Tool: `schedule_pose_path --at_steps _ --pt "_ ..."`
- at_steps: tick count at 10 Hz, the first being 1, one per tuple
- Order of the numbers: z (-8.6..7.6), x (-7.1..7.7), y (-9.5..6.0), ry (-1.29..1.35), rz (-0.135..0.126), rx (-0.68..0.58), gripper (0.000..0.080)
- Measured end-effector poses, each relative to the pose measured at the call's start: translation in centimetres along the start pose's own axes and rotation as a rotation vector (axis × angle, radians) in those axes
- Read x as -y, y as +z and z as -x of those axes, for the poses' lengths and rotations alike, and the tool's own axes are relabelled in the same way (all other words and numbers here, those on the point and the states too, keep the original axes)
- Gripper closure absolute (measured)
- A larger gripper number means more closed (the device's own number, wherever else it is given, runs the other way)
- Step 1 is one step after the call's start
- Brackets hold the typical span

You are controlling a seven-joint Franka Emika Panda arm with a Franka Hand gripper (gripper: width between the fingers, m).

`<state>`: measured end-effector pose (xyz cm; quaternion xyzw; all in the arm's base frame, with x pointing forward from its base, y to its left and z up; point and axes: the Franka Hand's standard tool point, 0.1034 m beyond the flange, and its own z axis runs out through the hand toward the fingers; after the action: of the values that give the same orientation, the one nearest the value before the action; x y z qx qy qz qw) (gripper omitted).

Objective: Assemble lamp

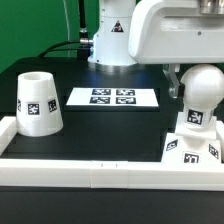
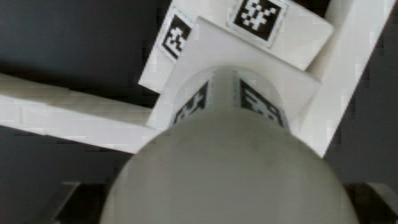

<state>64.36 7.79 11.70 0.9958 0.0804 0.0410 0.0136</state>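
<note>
Far on the exterior view's left, standing on the black table (image 1: 110, 130) with its wide mouth down and narrow end up: the shade (image 1: 38, 103), a white tapered cup, one black-and-white tag facing the camera. Close beside the white rail (image 1: 70, 165) edging the table's front and left. Well apart from the other lamp parts.

Toward the middle, farther back: the marker board (image 1: 112, 97), flat on the table, four printed tags in view. Behind it, the arm's white pedestal (image 1: 110, 40) against a green backdrop.

On the exterior view's right, in the rail's corner: the square base (image 1: 192, 148), tags on its sides. Seated upright on top of it, the rounded bulb (image 1: 202, 88), a tagged collar below its round head. Hanging above and just behind the bulb, the arm's white wrist housing (image 1: 175, 35). Gripper (image 1: 176, 78) partly hidden by the bulb; spread around it, not pressed together.

In the wrist view: bulb (image 2: 222, 170) filling the near field, blurred, with tagged base (image 2: 249, 45) and rail corner beyond. Fingers' dark edges made out there, in the bottom corners.
</note>
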Motion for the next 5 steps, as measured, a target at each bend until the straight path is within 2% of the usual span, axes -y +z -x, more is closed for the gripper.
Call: schedule_pose_path --at_steps 5 --pt "0.02 -0.8 0.01 0.187 0.004 0.0 0.0222"
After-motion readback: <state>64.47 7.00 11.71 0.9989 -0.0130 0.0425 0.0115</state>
